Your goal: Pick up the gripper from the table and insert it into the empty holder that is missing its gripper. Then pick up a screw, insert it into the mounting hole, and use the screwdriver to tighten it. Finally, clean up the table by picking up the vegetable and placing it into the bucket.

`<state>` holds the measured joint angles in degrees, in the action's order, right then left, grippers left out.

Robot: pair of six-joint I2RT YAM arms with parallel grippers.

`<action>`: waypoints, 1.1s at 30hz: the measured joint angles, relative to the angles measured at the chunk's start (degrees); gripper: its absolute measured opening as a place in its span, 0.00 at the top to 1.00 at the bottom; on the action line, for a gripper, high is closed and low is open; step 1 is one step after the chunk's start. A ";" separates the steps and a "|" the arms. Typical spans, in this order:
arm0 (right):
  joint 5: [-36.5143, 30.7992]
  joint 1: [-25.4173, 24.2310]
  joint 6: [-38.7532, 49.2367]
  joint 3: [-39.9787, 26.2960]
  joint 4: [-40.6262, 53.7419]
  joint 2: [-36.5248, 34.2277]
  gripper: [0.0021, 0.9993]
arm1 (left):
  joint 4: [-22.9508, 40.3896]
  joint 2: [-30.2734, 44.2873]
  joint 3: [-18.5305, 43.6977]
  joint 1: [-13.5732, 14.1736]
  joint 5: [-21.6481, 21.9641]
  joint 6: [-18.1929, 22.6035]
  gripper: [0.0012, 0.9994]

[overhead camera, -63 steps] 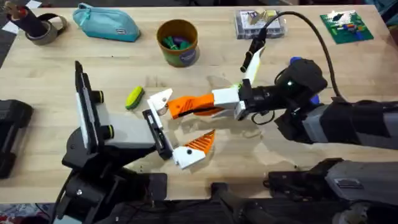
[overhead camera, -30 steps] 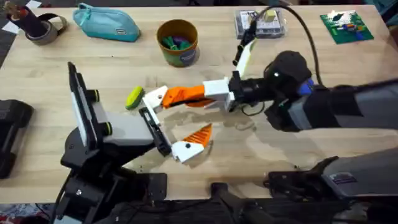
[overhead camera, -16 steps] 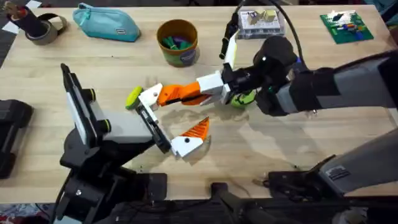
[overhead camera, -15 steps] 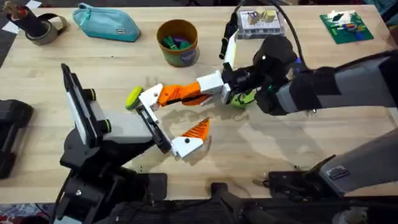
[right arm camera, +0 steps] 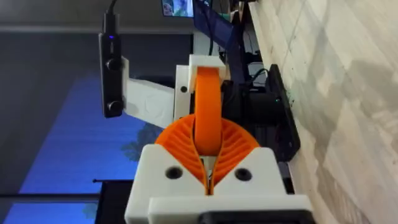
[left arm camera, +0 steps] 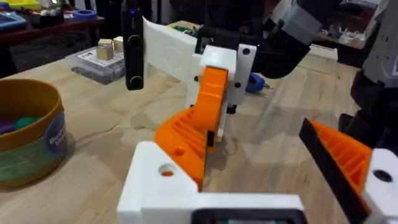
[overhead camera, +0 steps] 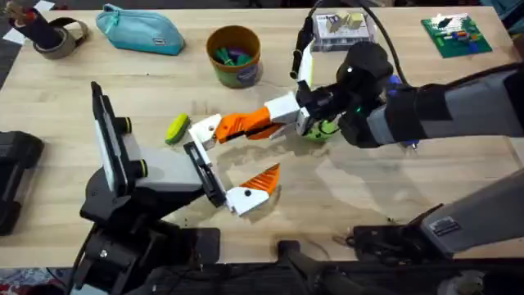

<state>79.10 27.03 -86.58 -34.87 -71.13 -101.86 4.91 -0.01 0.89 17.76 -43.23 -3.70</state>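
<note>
Gripper (overhead camera: 246,124) held by orange body in right gripper (overhead camera: 296,115), fingers clamped on it; tip now brought against holder (overhead camera: 205,131) since two seconds ago. Insertion judged underway, not seated (left arm's fingers: cannot tell). Vegetable (overhead camera: 176,129) beside holder.

Pale wooden table (overhead camera: 409,188), matt with visible grain; smooth orange plastic gripper (overhead camera: 246,124); glossy ochre bucket (overhead camera: 234,55); teal cloth pouch (overhead camera: 139,29).

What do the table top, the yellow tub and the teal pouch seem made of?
Table top: pale wood, matte, visible grain. Round ochre-yellow tub: probably plastic or coated card, smooth, printed band. Teal zip pouch: likely soft fabric, slightly sagging.
</note>
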 joint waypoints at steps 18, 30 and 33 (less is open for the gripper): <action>-0.36 -0.31 1.31 -0.29 0.22 -0.02 0.99 | 0.02 0.00 0.00 0.00 -0.62 0.02 0.01; -1.21 -0.26 1.51 -0.46 0.04 -0.02 0.98 | 0.02 0.00 0.00 0.00 -0.67 0.04 0.01; -1.43 -0.19 1.57 -0.46 -1.56 -0.17 0.99 | 0.00 0.00 0.00 0.00 -0.63 0.22 0.01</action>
<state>77.66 26.83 -85.01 -35.33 -72.70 -102.03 4.91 -0.01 0.89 17.76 -43.85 -3.48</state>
